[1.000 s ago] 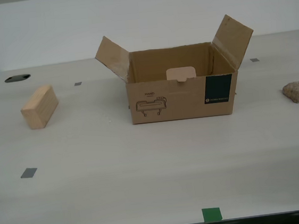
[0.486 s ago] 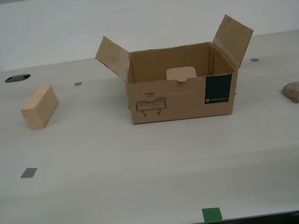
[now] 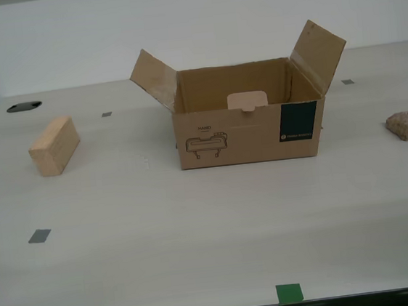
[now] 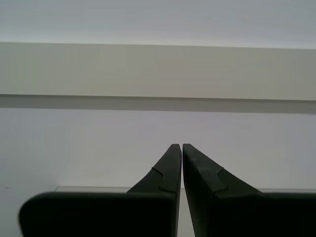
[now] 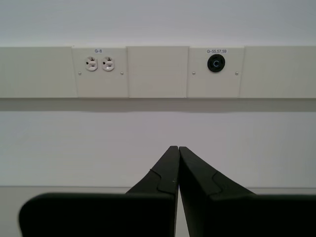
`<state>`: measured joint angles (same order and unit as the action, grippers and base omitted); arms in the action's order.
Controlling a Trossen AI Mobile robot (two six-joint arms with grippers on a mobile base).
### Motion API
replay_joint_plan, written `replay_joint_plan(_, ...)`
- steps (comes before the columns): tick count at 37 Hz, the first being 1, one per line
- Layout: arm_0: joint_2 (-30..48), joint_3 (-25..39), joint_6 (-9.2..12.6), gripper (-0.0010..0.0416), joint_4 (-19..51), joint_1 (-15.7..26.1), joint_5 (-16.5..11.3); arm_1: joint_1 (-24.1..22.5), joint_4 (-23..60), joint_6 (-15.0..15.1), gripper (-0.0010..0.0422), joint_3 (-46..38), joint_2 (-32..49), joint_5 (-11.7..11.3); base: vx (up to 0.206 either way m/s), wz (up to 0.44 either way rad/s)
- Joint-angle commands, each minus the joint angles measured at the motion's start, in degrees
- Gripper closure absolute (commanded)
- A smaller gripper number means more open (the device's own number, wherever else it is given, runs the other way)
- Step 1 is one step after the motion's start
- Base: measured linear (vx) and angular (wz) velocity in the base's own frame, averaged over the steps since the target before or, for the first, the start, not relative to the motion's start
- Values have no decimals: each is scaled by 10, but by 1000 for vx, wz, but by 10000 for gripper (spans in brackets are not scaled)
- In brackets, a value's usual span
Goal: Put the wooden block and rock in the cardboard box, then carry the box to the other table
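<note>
The cardboard box (image 3: 248, 123) stands open in the middle of the off-white table (image 3: 197, 227), its two side flaps raised and its inside showing nothing. At the exterior view's left lies the wooden block (image 3: 54, 145), well apart from the box. The rock (image 3: 404, 125) rests near the exterior view's right edge. Neither arm shows in the exterior view. My first gripper (image 5: 177, 148) is shut with nothing in it and faces a wall. My second gripper (image 4: 181, 145) is likewise shut on nothing, facing a plain wall.
Small grey tape squares (image 3: 39, 235) and a green tape mark (image 3: 289, 293) dot the table. A dark cable hole (image 3: 23, 107) sits at the back, at the exterior view's left. A wall outlet panel (image 5: 98, 64) shows in the first wrist view.
</note>
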<state>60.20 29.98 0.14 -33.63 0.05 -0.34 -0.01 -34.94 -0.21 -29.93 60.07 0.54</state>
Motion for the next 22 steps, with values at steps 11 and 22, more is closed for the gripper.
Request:
replay_joint_plan(11,0,0,0,405,-2,0,0,0,-3,1,412,0,0,1,0,0)
replay_joint_plan(22,0,0,0,405,-2,0,0,0,-3,1,412,0,0,1,0,0)
